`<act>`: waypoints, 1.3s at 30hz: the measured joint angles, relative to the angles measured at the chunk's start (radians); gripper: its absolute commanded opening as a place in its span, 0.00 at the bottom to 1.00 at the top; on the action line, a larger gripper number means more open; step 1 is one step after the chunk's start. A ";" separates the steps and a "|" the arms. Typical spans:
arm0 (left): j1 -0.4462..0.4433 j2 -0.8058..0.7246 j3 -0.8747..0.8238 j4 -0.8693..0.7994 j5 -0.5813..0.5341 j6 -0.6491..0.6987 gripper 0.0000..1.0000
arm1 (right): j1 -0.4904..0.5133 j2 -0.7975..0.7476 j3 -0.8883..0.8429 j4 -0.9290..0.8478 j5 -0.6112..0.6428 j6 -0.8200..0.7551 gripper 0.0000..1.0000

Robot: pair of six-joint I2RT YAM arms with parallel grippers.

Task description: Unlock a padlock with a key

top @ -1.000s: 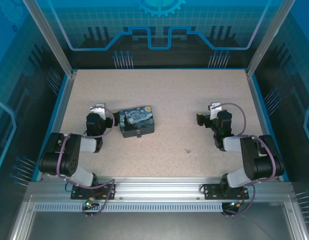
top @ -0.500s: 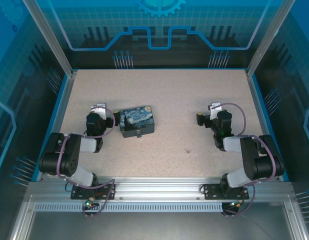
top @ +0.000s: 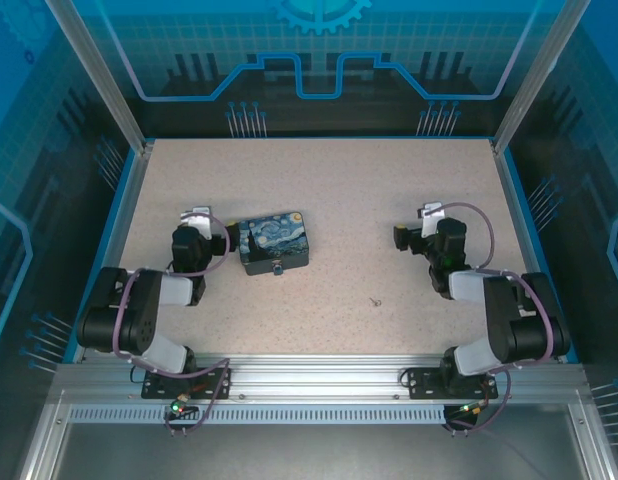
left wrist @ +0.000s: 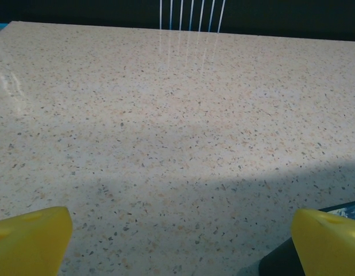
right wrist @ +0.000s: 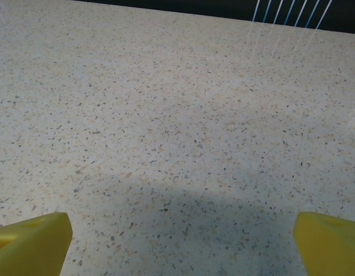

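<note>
One key [top: 375, 300] is lying flat on the bare speckled desk [top: 339, 180], nearest the arm bases and right of centre. It is looking like a light, stiff sliver of grey metal, likely to skid on the hard surface. A pinch across its wider head, leaving the blade free, is probably the best hold.

Farther back and to the left, one padlock [top: 277, 268] is sitting against the near face of one painted box [top: 274, 240]. At this size it is unclear whether it is hooked onto the box. It is appearing hard, compact and slippery, so its body is the part to steady.

Two pincers are hovering beyond. The left pincer [left wrist: 178, 244] is standing just left of the box and the right pincer [right wrist: 180, 244] well to the right. Both are standing wide apart with yellow fingertips [left wrist: 29, 240] holding nothing.
</note>
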 measured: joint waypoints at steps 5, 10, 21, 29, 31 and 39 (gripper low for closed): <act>0.000 -0.241 -0.026 -0.101 -0.026 -0.024 0.99 | 0.000 -0.210 0.070 -0.204 -0.031 0.025 0.98; 0.000 -0.550 -0.010 -0.294 -0.005 -0.150 0.99 | 0.038 -0.399 0.149 -0.459 -0.092 0.110 0.88; -0.090 -0.896 -0.004 -0.674 0.238 -0.508 0.99 | 0.299 -0.521 0.100 -0.991 -0.158 0.365 0.71; -0.225 -0.872 -0.051 -0.726 0.263 -0.588 0.99 | 0.361 -0.355 0.090 -1.091 -0.154 0.459 0.57; -0.228 -0.856 -0.051 -0.724 0.262 -0.592 0.99 | 0.383 -0.298 0.103 -1.106 -0.150 0.463 0.54; -0.228 -0.842 -0.065 -0.701 0.262 -0.595 0.99 | 0.446 -0.178 0.146 -1.090 -0.129 0.465 0.48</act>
